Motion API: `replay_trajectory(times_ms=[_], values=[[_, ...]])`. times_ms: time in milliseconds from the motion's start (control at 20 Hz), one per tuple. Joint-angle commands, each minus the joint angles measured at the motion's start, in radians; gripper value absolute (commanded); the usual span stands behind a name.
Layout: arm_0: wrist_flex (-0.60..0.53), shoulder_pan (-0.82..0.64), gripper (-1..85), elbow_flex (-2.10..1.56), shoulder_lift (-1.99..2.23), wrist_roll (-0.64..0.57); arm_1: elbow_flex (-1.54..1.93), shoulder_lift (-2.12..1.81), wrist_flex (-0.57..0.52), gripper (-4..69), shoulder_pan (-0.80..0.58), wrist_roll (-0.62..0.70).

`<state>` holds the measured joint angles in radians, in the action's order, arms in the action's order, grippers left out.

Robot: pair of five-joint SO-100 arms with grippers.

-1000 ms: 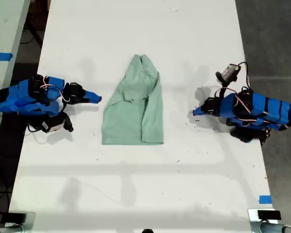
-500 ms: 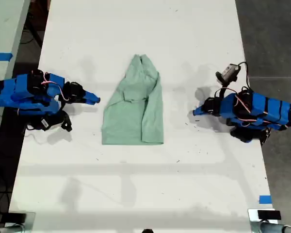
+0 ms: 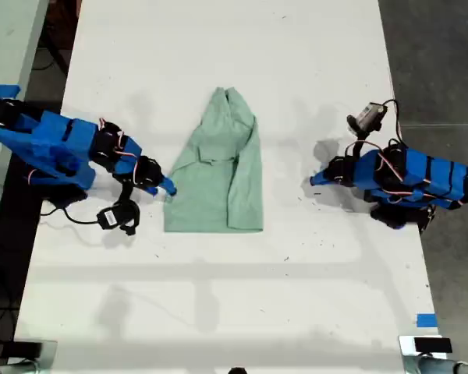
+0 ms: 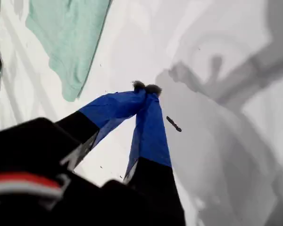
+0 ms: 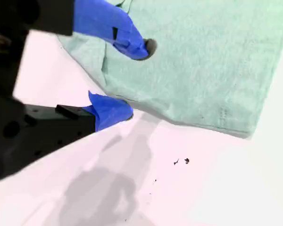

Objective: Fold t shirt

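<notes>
The t shirt (image 3: 218, 173) is a pale mint-green cloth lying folded lengthwise in the middle of the white table (image 3: 234, 296), its narrow end toward the top of the exterior view. My second gripper (image 3: 168, 189) is at the shirt's edge on the exterior view's left. In the second wrist view this gripper (image 5: 137, 81) is open, one fingertip (image 5: 146, 47) over the t shirt (image 5: 203, 61) and the other on the table beside the hem. My first gripper (image 3: 316, 180) rests on the exterior view's right, apart from the shirt. It (image 4: 146, 88) is shut, empty, with the t shirt (image 4: 68, 37) well beyond it.
A small black module on a cable (image 3: 113, 218) lies on the table by the second arm. Blue tape (image 3: 426, 320) marks the table's edge at the exterior view's lower right. Dark floor borders both sides. Small dark specks (image 5: 181, 161) dot the surface.
The second arm has swung in from the exterior view's left, bringing its gripper to the shirt's lower edge. The first arm and the shirt have not moved.
</notes>
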<state>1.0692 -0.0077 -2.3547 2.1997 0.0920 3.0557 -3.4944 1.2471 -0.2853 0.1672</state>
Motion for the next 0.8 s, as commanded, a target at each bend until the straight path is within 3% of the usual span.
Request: replay_trajectory(times_ms=[0,250,300,350,450,750], values=[[-0.081,-0.032,17.3,0.081,-0.14,-0.043,0.055,-0.017,0.003,-2.2,-0.005,-0.009],[-0.109,-0.143,17.0,0.094,-0.337,-0.064,0.055,-0.017,0.003,-2.2,-0.003,-0.006],[-0.114,-0.161,12.4,0.103,-0.364,-0.083,0.055,-0.017,0.003,-2.2,-0.005,-0.006],[-0.115,-0.178,-0.1,0.11,-0.377,-0.094,0.055,-0.017,0.003,-2.2,-0.003,-0.006],[-0.109,-0.186,-0.1,0.127,-0.351,-0.094,0.055,-0.017,0.002,-2.2,-0.002,-0.003],[0.112,-0.123,-0.1,0.5,-0.258,-0.106,0.055,-0.017,0.002,-2.2,-0.002,-0.002]])
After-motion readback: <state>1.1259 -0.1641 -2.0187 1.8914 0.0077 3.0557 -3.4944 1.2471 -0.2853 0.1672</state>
